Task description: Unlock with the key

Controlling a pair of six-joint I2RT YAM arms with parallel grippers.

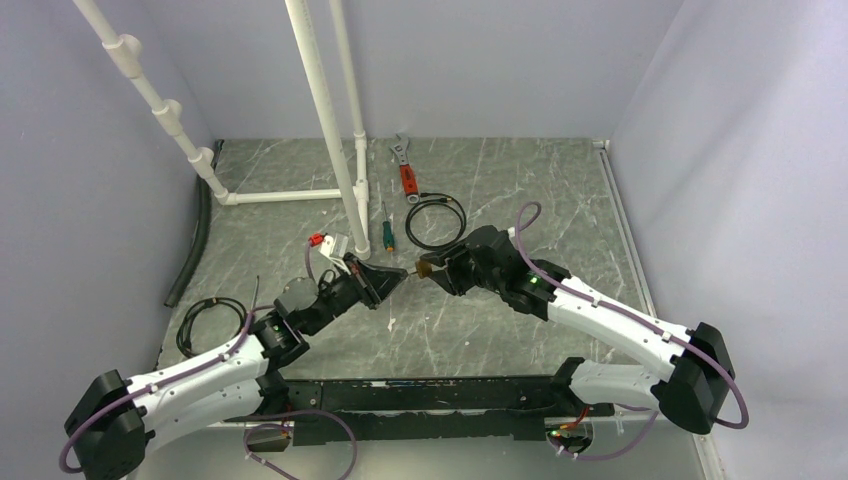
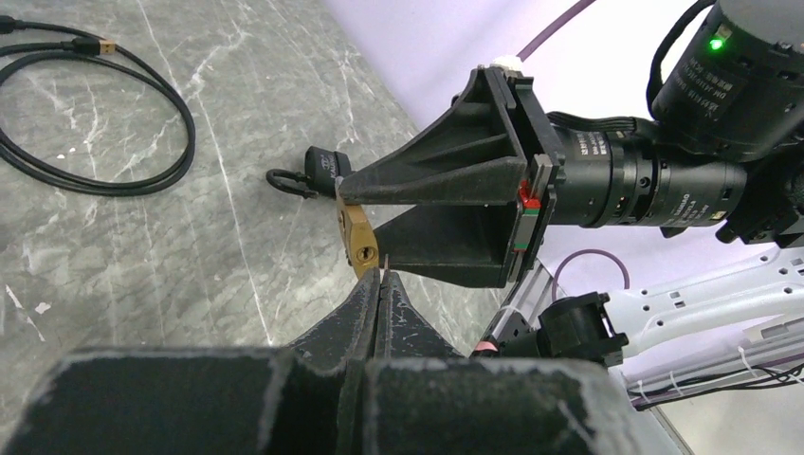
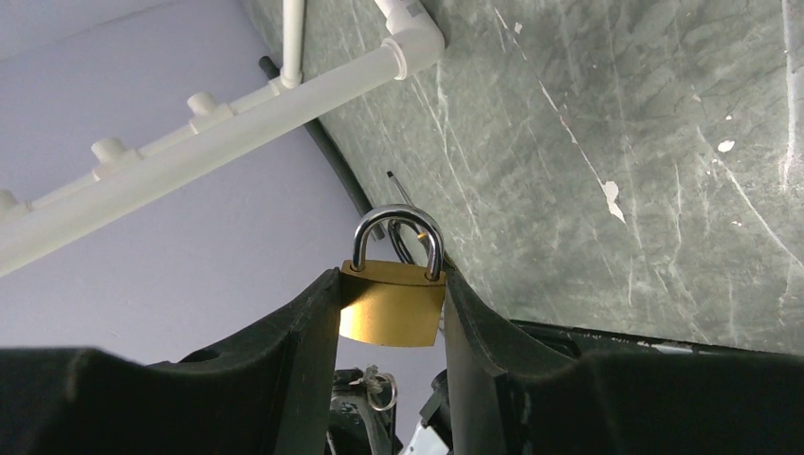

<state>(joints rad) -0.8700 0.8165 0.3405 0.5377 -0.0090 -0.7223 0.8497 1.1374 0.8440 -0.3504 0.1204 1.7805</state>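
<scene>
In the left wrist view the left gripper (image 2: 381, 282) has its jaws pressed fully together on the key (image 2: 384, 269). The black head is buried between the pads, and only the thin blade pokes out toward 12 o'clock. Directly beyond it is the base of the brass padlock (image 2: 360, 237), with the keyhole facing the blade. The tip sits at that face, slightly to the 3 o'clock side of the hole. Whether it has entered I cannot tell.

The right gripper (image 3: 389, 277) holds the lock in mid-air. Its jaws are partly open and clamped on the two flanks of the body, which leaves the steel shackle (image 3: 398, 237) free at 12 o'clock. A small wire ring (image 3: 380, 389) hangs at 6 o'clock below the lock, probably the key's.

To do this step well:
- Shift the blade a touch toward 9 o'clock until it lines up with the keyway.
- Push straight along the blade's axis, since any sideways load could pivot such a thin key in the pinch.
- Twist only once the blade is fully seated, with the right arm rigid.

Farther off on the table lie a black padlock (image 2: 320, 167) at 11 o'clock and a black cable (image 2: 185, 142) at 10 o'clock. Neither is involved.
</scene>
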